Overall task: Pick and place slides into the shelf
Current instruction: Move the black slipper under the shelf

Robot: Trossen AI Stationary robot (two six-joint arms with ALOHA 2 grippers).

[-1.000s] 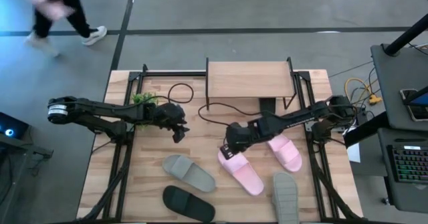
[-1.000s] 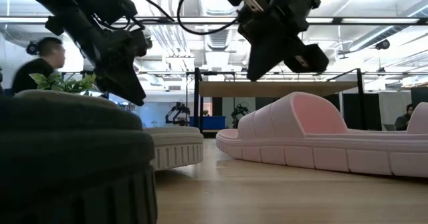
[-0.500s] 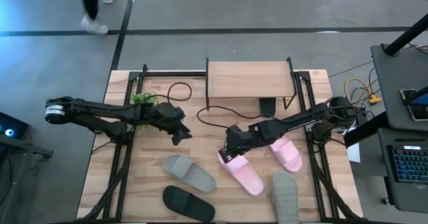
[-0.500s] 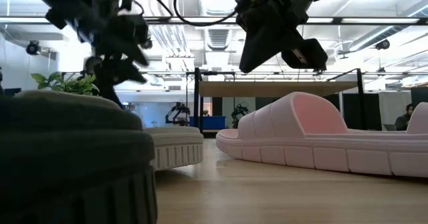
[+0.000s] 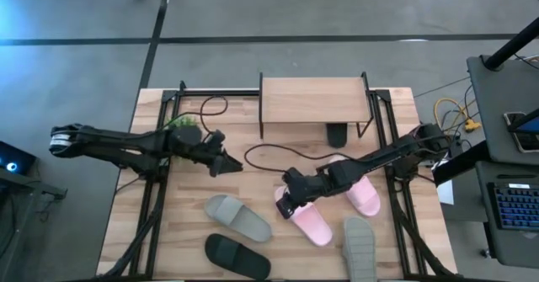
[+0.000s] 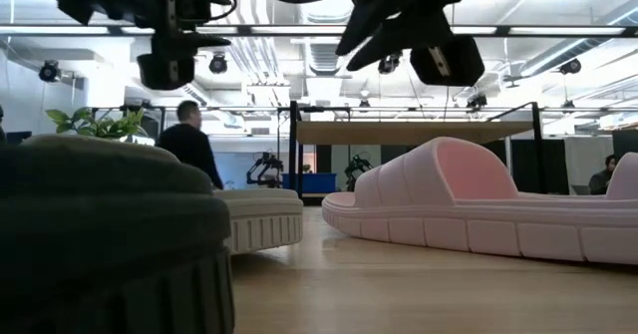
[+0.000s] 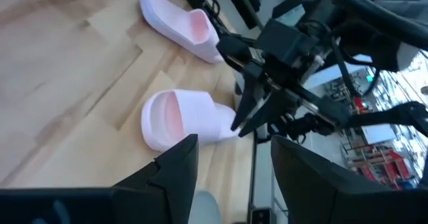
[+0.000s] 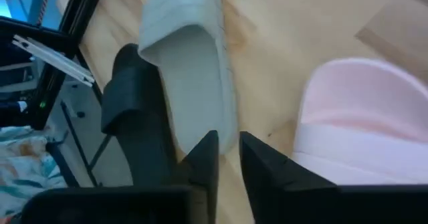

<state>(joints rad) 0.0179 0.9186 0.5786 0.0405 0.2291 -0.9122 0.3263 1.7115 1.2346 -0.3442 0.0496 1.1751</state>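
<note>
The shelf [image 5: 313, 101] stands at the table's far edge, with a dark slide [image 5: 337, 135] under it. The other slides lie on their soles, except the right-hand grey one, which is upside down: two pink [image 5: 305, 216] [image 5: 360, 191], two grey [image 5: 238, 217] [image 5: 360, 247], one black [image 5: 238, 257]. My right gripper [image 5: 285, 206] hovers open, with a narrow gap, above the near pink slide's [image 8: 361, 117] end; the low view shows the right gripper [image 6: 399, 45] well clear of that pink slide [image 6: 449, 194]. My left gripper [image 5: 226, 164] is open in the air left of centre, facing the near pink slide [image 7: 180, 117].
A small green plant [image 5: 181, 124] stands at the far left behind the left arm. A black cable [image 5: 269, 151] loops across the table in front of the shelf. Black frame rails [image 5: 156, 189] run along both sides. A person [image 6: 189, 150] walks in the room beyond.
My right gripper has moved toward the table's near edge, coming over the near pink slide's end. My left gripper has tipped up from pointing down to nearly level, rising in the low view. No slide has moved. A person has walked through the background.
</note>
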